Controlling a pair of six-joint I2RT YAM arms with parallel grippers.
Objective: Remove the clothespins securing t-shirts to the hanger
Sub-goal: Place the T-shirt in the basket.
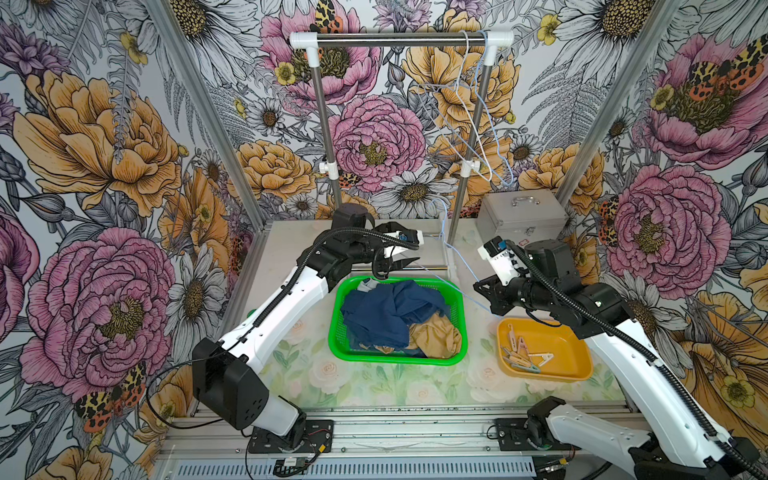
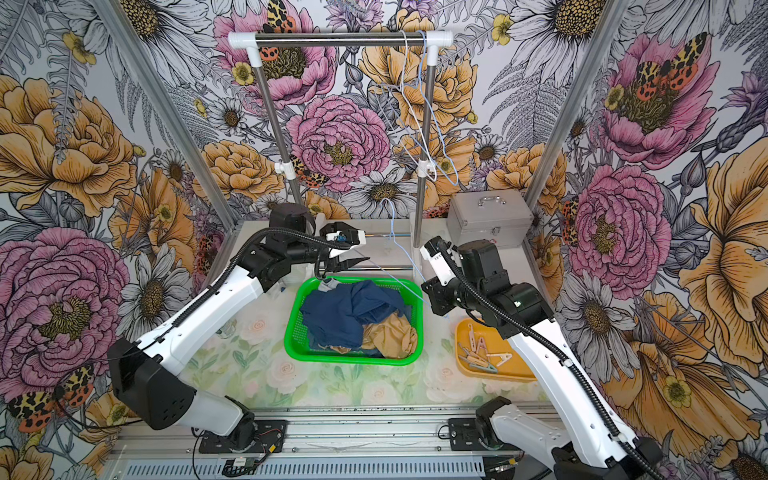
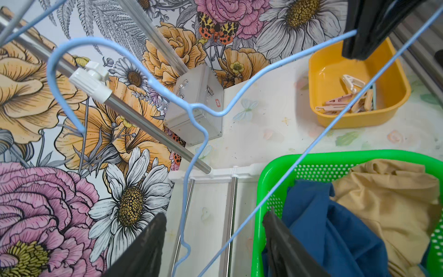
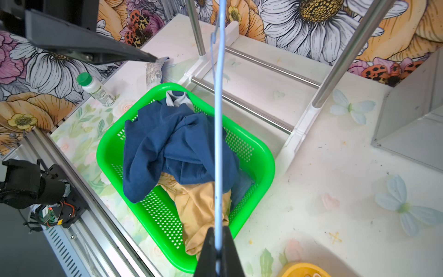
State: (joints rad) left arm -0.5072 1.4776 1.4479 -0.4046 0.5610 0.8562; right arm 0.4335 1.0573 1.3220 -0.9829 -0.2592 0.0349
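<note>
Two navy t-shirts (image 1: 390,311) and a tan one (image 1: 436,336) lie crumpled in the green basket (image 1: 395,358). Several pastel clothespins (image 1: 523,353) lie loose in the yellow tray (image 1: 573,361). My right gripper (image 4: 218,236) is shut on the wire of a bare light blue hanger (image 4: 218,144), held low between basket and tray. In the left wrist view my left gripper (image 3: 213,225) stands open at the basket's far rim. The hanger's wires (image 3: 224,113) run between its fingers without being pinched. No clothespin shows on this hanger.
The clothes rack (image 1: 399,37) stands at the back of the table with two bare hangers (image 1: 478,124) at its right end. A metal case (image 1: 519,216) sits back right. A small green-capped bottle (image 4: 96,88) and a tube (image 4: 153,72) lie left of the basket.
</note>
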